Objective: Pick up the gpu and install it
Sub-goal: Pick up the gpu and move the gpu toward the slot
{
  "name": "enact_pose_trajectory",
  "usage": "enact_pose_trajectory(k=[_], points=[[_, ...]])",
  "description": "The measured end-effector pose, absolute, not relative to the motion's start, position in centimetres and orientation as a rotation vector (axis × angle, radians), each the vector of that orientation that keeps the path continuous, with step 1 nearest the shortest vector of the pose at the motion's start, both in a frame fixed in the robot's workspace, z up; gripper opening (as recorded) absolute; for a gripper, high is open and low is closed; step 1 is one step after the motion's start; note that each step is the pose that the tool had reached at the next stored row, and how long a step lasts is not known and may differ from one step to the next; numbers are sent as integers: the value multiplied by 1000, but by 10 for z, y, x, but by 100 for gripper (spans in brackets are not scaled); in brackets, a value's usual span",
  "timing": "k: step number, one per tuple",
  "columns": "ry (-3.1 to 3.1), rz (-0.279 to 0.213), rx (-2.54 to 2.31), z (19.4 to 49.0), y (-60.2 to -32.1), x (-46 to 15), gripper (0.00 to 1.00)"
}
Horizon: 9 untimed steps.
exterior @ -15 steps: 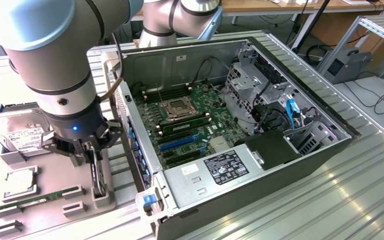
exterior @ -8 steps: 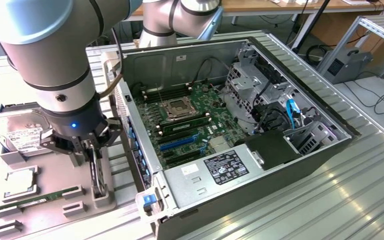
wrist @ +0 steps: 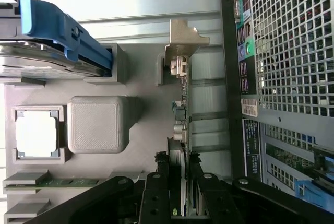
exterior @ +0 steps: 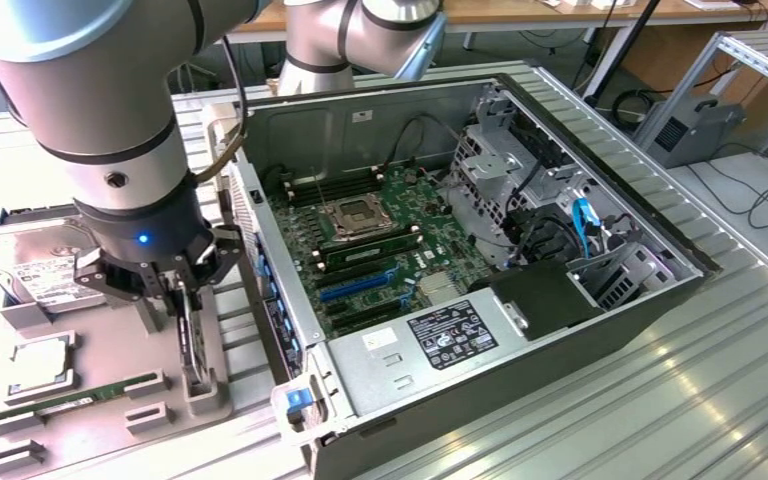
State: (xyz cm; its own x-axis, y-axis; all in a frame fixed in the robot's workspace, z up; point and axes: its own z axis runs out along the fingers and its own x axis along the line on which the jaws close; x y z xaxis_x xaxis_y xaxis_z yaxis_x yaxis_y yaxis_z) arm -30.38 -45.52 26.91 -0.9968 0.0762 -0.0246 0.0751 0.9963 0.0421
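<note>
My claw pinched one gpu, standing on edge, between two fingers. Near the claw lay one hard drive, one CPU and one RAM stick; one open case stood alongside.

An open computer case lay on its side across the centre of the exterior view, on a ribbed metal table. Inside it, a green motherboard carried a square processor socket and blue expansion slots below that. A power supply with a black label filled the case's lower corner, and a blue cable ran beside the drive cage to the right. At the left edge, a grey fixture tray held a silver hard drive, a processor chip below it, and a green RAM stick lower still. A grey unit stood at upper right.
</note>
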Motion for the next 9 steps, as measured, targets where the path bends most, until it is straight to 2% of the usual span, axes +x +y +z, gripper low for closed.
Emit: enact_pose_trajectory(k=[9], points=[[3112, 64, 118, 279, -455, -304, 26]])
